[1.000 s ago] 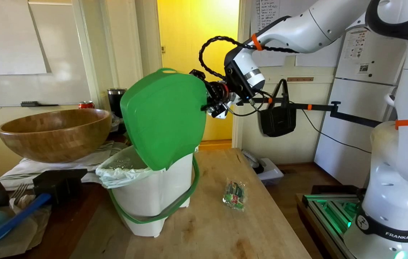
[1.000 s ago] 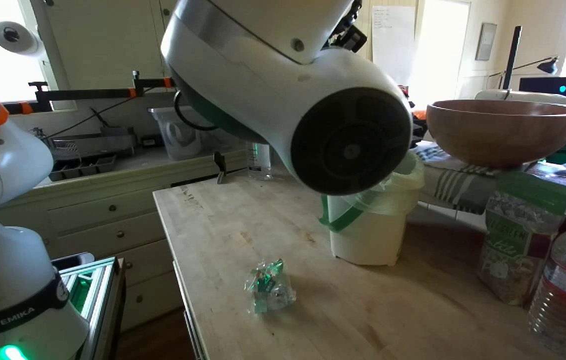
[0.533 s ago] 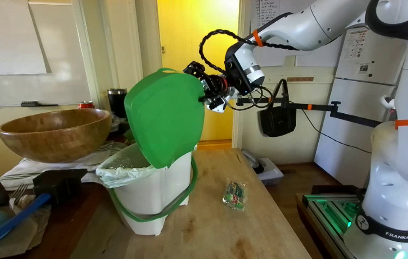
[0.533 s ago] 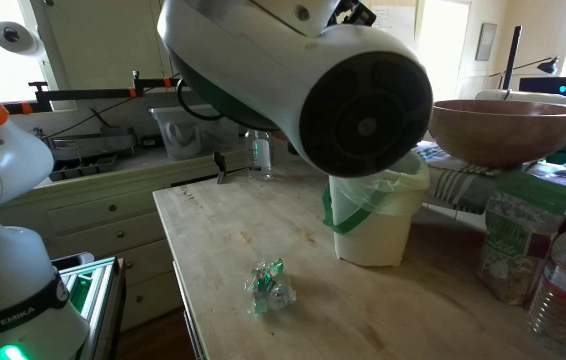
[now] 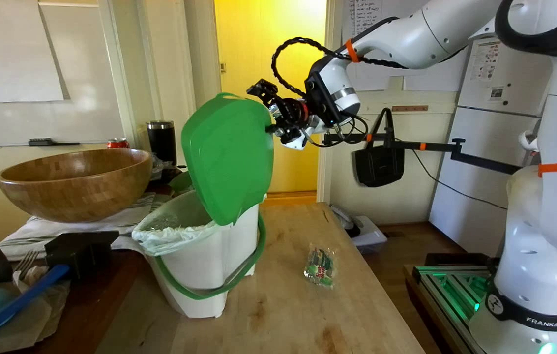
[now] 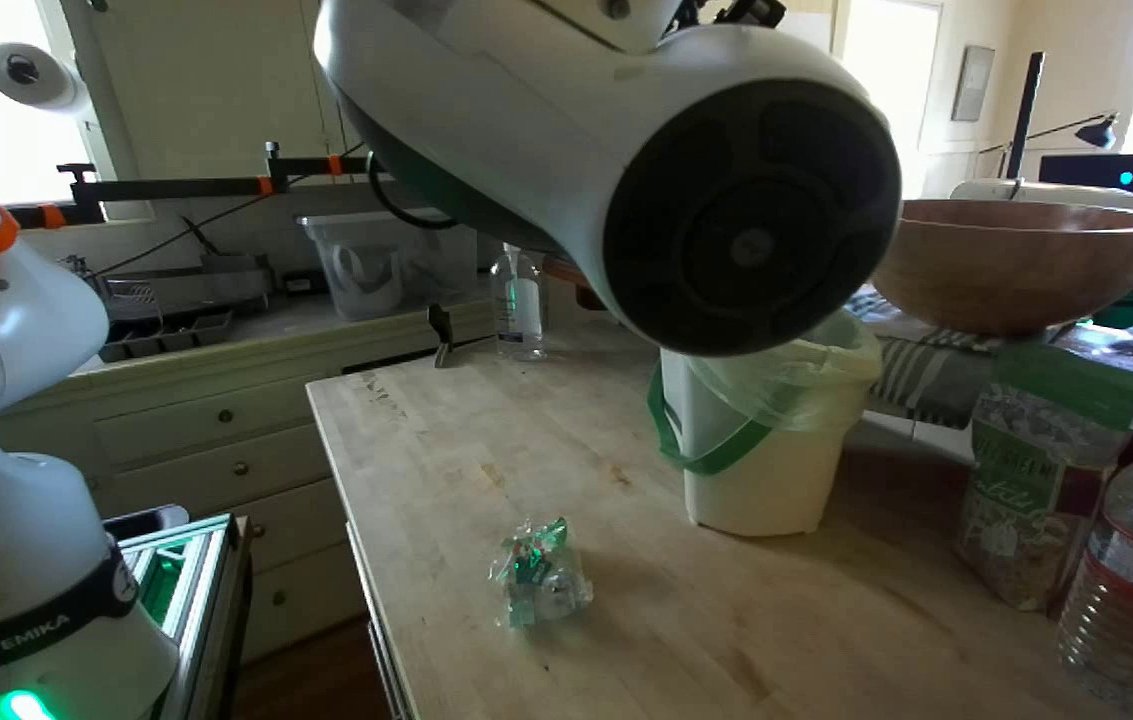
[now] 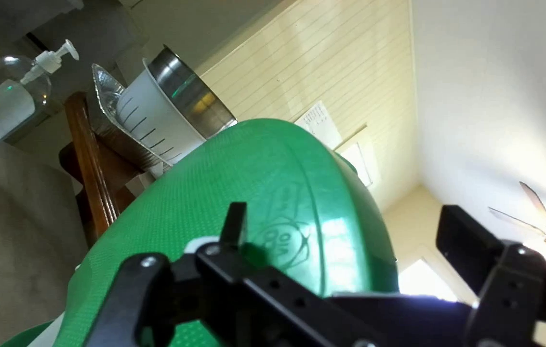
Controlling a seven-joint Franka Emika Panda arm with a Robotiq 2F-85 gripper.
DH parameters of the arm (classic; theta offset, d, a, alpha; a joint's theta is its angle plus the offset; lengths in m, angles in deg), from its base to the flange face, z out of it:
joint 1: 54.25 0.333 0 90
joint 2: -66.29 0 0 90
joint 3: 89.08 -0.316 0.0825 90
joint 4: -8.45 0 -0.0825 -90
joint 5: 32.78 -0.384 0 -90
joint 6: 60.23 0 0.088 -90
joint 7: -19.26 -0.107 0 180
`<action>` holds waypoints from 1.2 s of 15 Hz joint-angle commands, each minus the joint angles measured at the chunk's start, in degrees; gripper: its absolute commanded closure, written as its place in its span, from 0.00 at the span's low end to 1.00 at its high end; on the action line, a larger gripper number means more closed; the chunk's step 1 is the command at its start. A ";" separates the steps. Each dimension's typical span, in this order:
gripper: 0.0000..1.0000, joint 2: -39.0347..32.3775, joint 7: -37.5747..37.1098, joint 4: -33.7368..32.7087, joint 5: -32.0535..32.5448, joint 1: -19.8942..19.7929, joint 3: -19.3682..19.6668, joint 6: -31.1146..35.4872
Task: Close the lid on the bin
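Wooden table (image 5: 288,314), white bin (image 5: 199,268) on top, green lid (image 5: 229,152) tilted up above the bin, your claw (image 7: 343,218) spread wide, perhaps touching the lid

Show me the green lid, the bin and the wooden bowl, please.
Green lid (image 5: 229,157), in an exterior view: middle of its face
Bin (image 5: 202,268), in an exterior view: white wall
Wooden bowl (image 5: 77,199), in an exterior view: outer wall

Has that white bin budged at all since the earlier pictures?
Yes. In an exterior view, the white bin has shifted slightly toward the picture's right, away from the clear plastic packet, which lies where it was.
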 commanded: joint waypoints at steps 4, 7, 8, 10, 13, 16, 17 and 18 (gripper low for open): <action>0.00 -0.04 -1.13 -1.48 -1.69 0.57 -0.65 5.92; 0.00 1.58 -0.08 -1.33 -0.45 1.20 -1.26 10.88; 0.00 1.91 -0.06 -1.34 -0.18 1.40 -1.51 12.20; 0.00 2.85 0.32 -1.18 0.72 1.92 -2.11 15.09; 0.00 4.19 1.11 -1.00 1.69 2.60 -3.01 19.06; 0.00 4.95 1.40 -1.00 2.97 3.13 -3.90 21.94; 0.00 5.23 1.57 -0.99 3.35 3.27 -4.10 22.50; 0.00 5.84 2.00 -0.77 3.93 3.48 -4.39 23.50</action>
